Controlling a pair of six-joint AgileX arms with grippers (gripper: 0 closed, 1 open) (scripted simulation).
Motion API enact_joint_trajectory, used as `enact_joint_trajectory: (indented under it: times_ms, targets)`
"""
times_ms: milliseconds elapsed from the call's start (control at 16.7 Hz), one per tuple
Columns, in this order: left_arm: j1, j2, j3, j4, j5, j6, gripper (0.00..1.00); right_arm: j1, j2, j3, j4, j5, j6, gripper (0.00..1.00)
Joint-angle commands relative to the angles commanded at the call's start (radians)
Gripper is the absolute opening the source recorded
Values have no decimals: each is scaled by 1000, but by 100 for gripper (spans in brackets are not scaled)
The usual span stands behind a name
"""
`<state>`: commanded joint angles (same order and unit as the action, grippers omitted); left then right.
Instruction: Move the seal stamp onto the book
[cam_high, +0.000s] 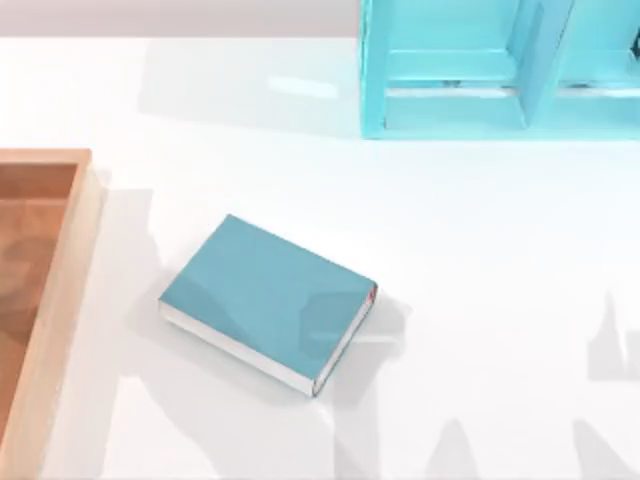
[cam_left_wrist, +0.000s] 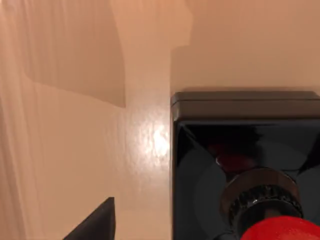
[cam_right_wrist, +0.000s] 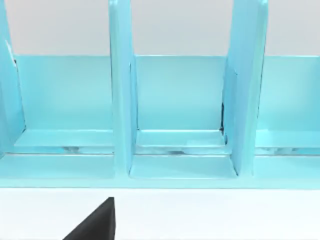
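Observation:
The seal stamp (cam_left_wrist: 245, 150) looms close in the left wrist view, its black square base standing on a brown wooden surface and its red knob (cam_left_wrist: 282, 229) nearest the camera. A black part of my left gripper (cam_left_wrist: 95, 222) pokes in just beside the stamp, not touching it. The book (cam_high: 268, 300), a teal hardcover with white page edges and a small red mark at one corner, lies flat in the middle of the table, slightly left of centre, with nothing on its cover. A black part of my right gripper (cam_right_wrist: 95, 222) is low over the white table, facing the shelf.
A wooden tray (cam_high: 62, 300) runs along the table's left edge, close to the book. A light-blue shelf unit (cam_high: 500, 70) with upright dividers stands at the back right, its compartments (cam_right_wrist: 180, 100) open toward my right wrist camera. White tabletop lies around the book.

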<state>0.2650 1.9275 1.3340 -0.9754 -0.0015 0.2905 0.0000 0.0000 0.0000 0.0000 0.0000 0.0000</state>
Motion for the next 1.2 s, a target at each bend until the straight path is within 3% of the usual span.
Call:
enact_joint_trajectory:
  times_ms: [240, 1020, 1200]
  targets:
    - [0, 1, -4, 4, 0, 0, 100, 0, 0, 0, 0, 0, 0, 100]
    - [0, 1, -4, 4, 0, 0, 2, 0, 0, 0, 0, 0, 0, 100]
    - [0, 1, -4, 4, 0, 0, 0, 0, 0, 0, 0, 0, 0, 100]
